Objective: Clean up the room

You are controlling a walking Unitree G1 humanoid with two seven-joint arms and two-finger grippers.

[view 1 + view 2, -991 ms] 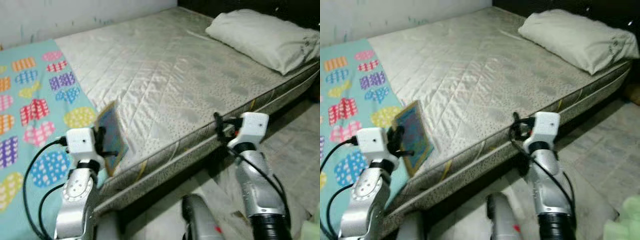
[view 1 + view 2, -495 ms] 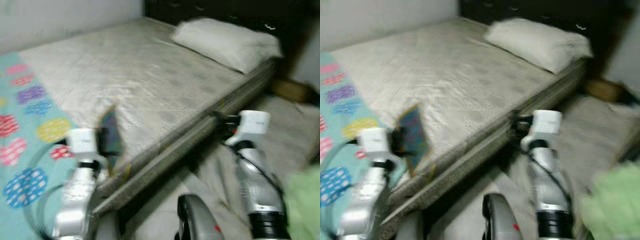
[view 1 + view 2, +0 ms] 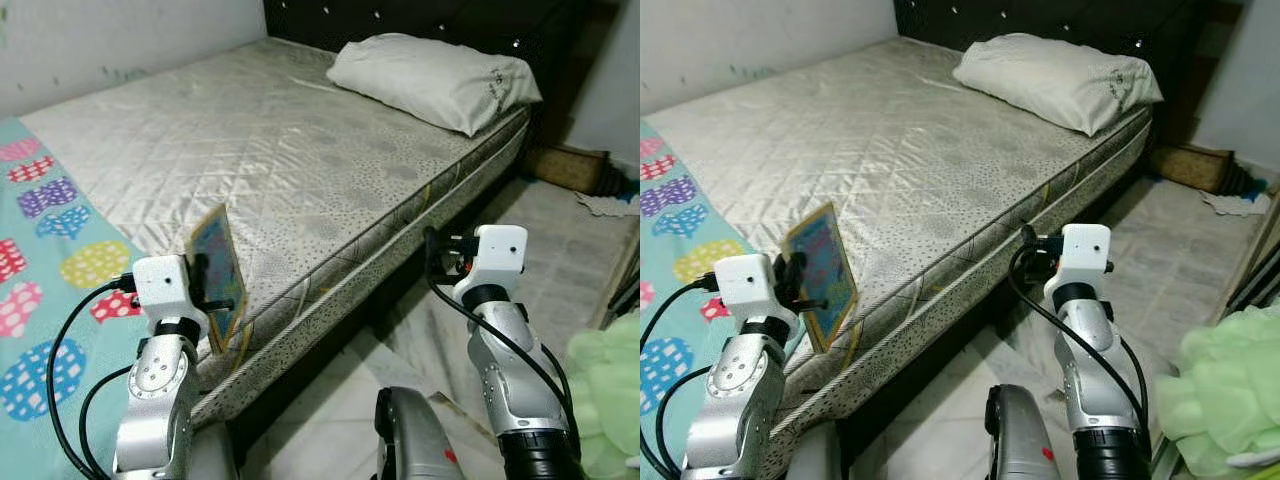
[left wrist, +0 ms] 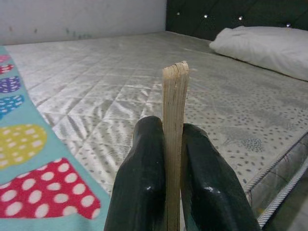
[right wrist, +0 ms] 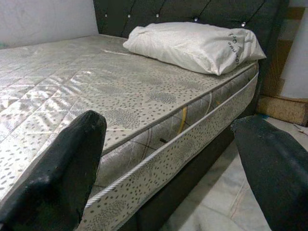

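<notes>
My left gripper [image 3: 208,289] is shut on a thin wooden board [image 3: 220,270] with a blue picture face and yellow edge, held upright over the near edge of the mattress [image 3: 270,170]. In the left wrist view the board's wooden edge [image 4: 174,139] stands clamped between the two black fingers [image 4: 142,187]. My right gripper [image 3: 437,262] is open and empty, held beside the bed's side, above the floor. Its fingers [image 5: 62,163] frame the mattress side in the right wrist view.
A white pillow [image 3: 430,80] lies at the head of the bed against a dark headboard [image 3: 420,25]. A teal blanket with coloured hearts [image 3: 50,290] covers the left end. A green fluffy thing [image 3: 1230,380] sits at the right, a cardboard box [image 3: 570,168] beyond it on the tiled floor.
The camera has turned to the right, so the bed has slid left and the floor, box and green thing have come into view. Both grippers keep their pose, the left still holding the board.
</notes>
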